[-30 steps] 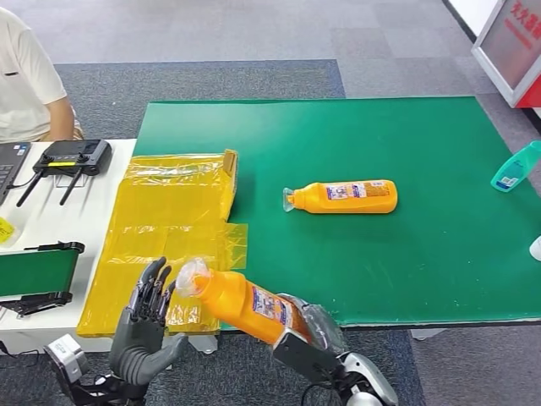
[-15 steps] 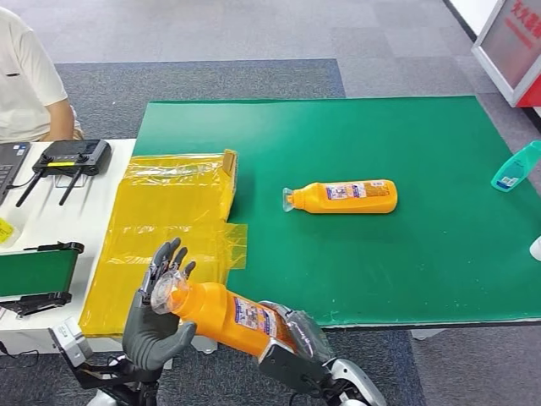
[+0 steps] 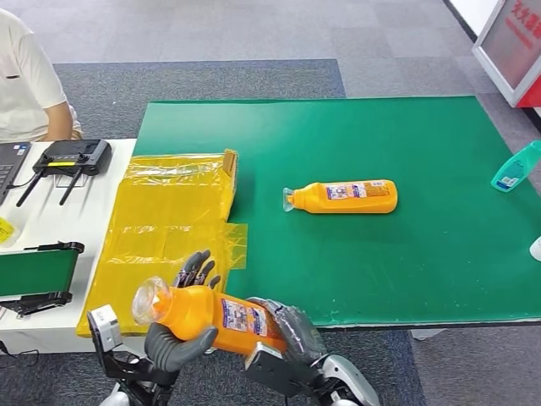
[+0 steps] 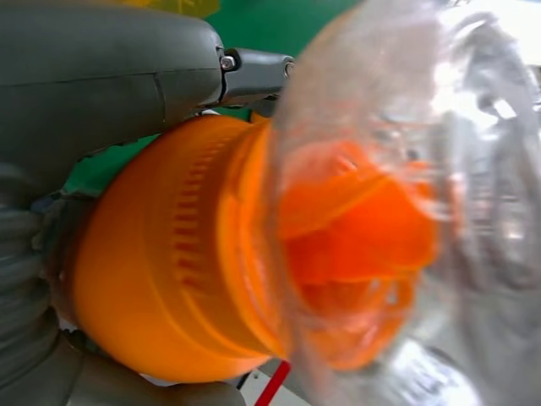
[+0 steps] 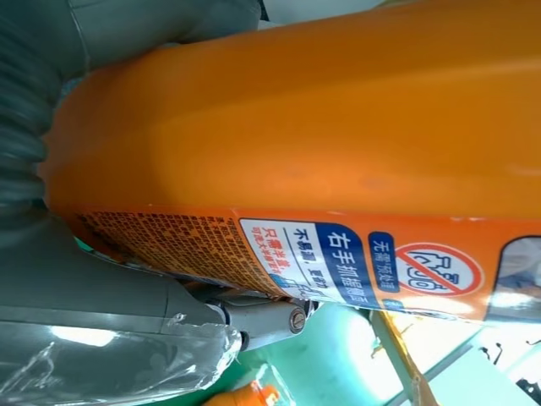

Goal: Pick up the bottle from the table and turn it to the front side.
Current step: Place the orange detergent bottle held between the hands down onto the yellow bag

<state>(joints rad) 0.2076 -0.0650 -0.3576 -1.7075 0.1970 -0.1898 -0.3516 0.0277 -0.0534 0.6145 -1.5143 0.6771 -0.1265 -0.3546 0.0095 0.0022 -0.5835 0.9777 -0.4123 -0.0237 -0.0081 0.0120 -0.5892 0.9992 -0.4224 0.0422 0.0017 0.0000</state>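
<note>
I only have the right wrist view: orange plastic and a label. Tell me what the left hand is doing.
Observer: The left hand cups the neck end of the held orange bottle, fingers behind it, thumb under.
Operator: Give me the cap's state.
Observer: The clear cap is on; the left wrist view shows an orange closure through it.
Operator: Report where the bottle sits relative to the table.
Observer: It is off the green table, lying nearly level in front of the near edge, the right hand around its base.
Operator: List other bottles.
Observer: A second orange bottle lies on the table.
</note>
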